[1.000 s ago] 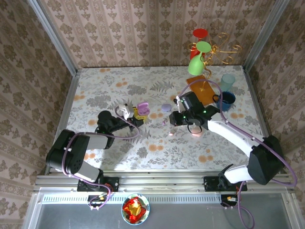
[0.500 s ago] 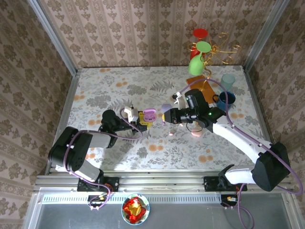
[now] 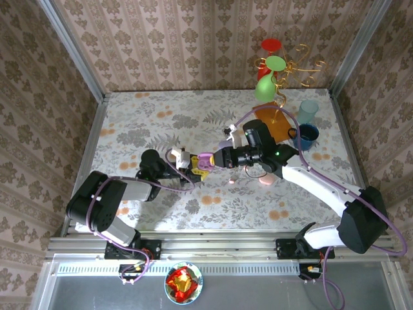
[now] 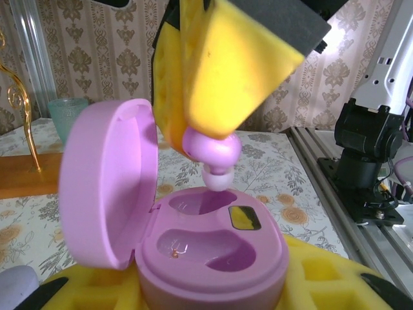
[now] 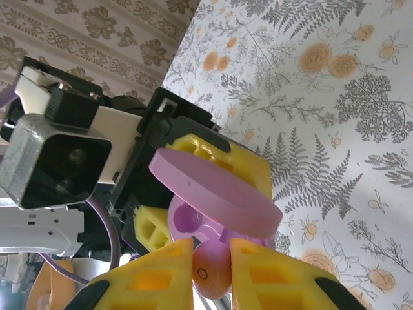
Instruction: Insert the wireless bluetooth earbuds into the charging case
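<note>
L jaws clenched on the open lilac case (image 4: 213,255), held off the desk (image 3: 142,123) near its middle. Its lid (image 4: 106,181) stands up on the left in L wrist view. R jaws grasp a lilac bud (image 4: 211,150) btw yellow pads (image 4: 226,58), pale tip pointing down right over the case's rear slot (image 4: 200,201). Can't tell if the tip touches yet. A pink bud (image 3: 231,181) lies on the desk just R of the case.

Bright, even light throughout; soft shadows lie on the table (image 3: 129,123); the left wrist view's nearest foreground is blurred.
</note>
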### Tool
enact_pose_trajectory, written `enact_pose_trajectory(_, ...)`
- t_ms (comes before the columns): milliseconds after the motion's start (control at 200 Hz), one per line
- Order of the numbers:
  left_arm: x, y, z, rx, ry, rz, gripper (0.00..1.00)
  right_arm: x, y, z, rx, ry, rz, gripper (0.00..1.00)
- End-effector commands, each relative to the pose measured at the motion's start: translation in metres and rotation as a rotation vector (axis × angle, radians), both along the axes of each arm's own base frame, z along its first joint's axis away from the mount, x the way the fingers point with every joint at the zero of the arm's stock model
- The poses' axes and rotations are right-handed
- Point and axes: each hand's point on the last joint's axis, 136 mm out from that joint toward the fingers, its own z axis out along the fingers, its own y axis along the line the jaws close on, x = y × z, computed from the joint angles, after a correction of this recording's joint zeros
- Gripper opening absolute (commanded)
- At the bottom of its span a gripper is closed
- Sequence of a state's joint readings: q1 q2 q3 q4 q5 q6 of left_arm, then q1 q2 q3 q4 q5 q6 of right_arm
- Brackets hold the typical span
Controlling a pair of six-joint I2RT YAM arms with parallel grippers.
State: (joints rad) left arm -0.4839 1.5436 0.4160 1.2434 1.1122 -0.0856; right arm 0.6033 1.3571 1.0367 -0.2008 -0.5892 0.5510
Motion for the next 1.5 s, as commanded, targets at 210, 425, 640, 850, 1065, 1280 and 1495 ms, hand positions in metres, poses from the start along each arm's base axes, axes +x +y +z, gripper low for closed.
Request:
enact_pose_trajectory(210, -0.004, -0.002, 0.010, -0.022, -0.034, -0.046, 0.24, 0.001, 0.010, 0.011, 0.014, -0.023, 0.041, 0.19)
enact_pose_trajectory(425, 0.001, -0.003, 0.008, -0.020, -0.032, -0.019, 0.24, -0.001, 0.011, -0.012, -0.029, 0.045, 0.045, 0.19)
enact_pose_trajectory(640, 0.000, -0.002, 0.011, -0.025, -0.033, -0.019, 0.24, 0.001, 0.007, -0.026, -0.068, 0.057, 0.033, 0.19)
enact_pose_trajectory(850, -0.001, -0.001, 0.012, -0.026, -0.041, -0.017, 0.24, 0.006, 0.006, -0.027, -0.084, 0.048, 0.012, 0.26)
enact_pose_trajectory(1065, 0.003, 0.001, 0.011, -0.025, -0.037, -0.002, 0.24, 0.012, -0.002, -0.009, -0.086, -0.018, -0.026, 0.39)
enact_pose_trajectory(1280, 0.005, 0.002, 0.011, -0.025, -0.038, 0.007, 0.24, 0.010, -0.015, 0.005, -0.074, -0.076, -0.065, 0.45)
enact_pose_trajectory(1495, 0.028, 0.015, 0.010, -0.026, -0.072, 0.159, 0.24, 0.010, -0.029, 0.007, -0.057, -0.121, -0.129, 0.48)
